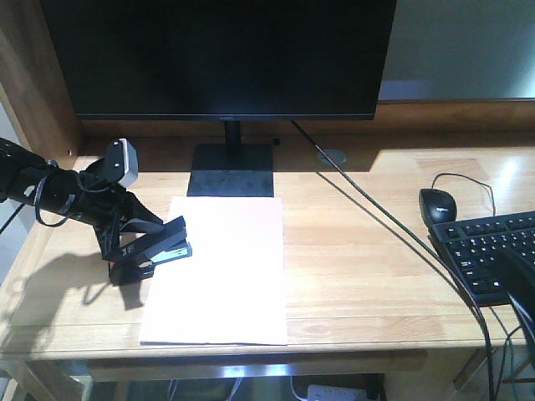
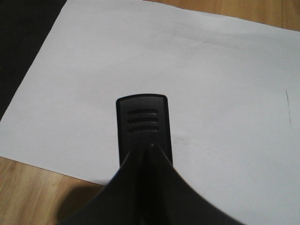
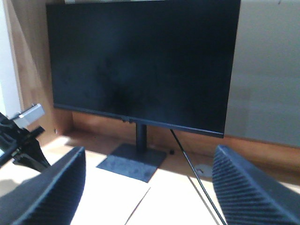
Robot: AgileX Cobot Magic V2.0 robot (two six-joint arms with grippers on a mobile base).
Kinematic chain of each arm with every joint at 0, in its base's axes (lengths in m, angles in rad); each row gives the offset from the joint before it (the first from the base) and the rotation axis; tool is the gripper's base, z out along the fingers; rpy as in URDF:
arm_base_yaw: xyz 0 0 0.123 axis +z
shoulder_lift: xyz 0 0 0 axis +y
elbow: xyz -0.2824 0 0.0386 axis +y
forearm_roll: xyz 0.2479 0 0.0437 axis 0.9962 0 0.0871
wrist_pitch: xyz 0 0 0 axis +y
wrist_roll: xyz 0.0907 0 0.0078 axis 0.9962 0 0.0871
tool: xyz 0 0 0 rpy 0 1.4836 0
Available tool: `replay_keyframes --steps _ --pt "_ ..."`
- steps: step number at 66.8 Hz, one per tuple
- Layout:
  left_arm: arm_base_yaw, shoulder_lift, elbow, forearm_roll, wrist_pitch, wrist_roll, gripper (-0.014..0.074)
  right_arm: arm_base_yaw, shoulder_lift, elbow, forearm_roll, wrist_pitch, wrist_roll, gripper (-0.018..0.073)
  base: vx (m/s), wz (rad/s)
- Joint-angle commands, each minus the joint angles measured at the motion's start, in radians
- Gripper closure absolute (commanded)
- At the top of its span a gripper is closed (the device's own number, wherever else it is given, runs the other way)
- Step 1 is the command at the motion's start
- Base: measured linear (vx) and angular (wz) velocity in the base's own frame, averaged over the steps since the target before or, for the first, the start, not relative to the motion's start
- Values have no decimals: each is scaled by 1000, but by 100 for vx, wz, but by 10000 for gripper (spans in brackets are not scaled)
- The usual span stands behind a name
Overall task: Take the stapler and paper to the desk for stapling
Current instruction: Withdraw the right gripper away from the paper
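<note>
On the light-wood table (image 1: 376, 276), the plain white rectangular sheet of paper (image 1: 226, 276) lies flat in front of the black monitor (image 1: 226, 50). At its nine o'clock edge the left gripper (image 1: 138, 251) is closed around the small black desk stapler (image 1: 170, 242), holding it tilted with its nose pointing toward three o'clock over the sheet's margin. The left wrist view shows the stapler's ribbed end above white paper; whether its base touches the sheet I cannot tell. The step in hand looks like setting the stapler down for stapling. To do it well, lower it straight and level so the base lands without dragging or creasing the sheet, and loosen the hold only once it sits steady. The right gripper (image 3: 149, 157) hangs spread wide with nothing between its fingers, facing the monitor. No box, tray or other container shows in any view.
</note>
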Motion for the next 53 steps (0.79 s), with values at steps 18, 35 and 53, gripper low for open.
replay_keyframes --steps 18,35,53 --pt "-6 -53 -24 -49 26 -2 603 -5 -172 60 -13 -52 4 31 0 0" --pt "-6 -53 -24 -49 26 -2 603 -5 -172 60 -14 -52 4 31 0 0" --pt "-6 -53 -24 -49 26 -2 603 -5 -172 60 -14 -52 4 31 0 0"
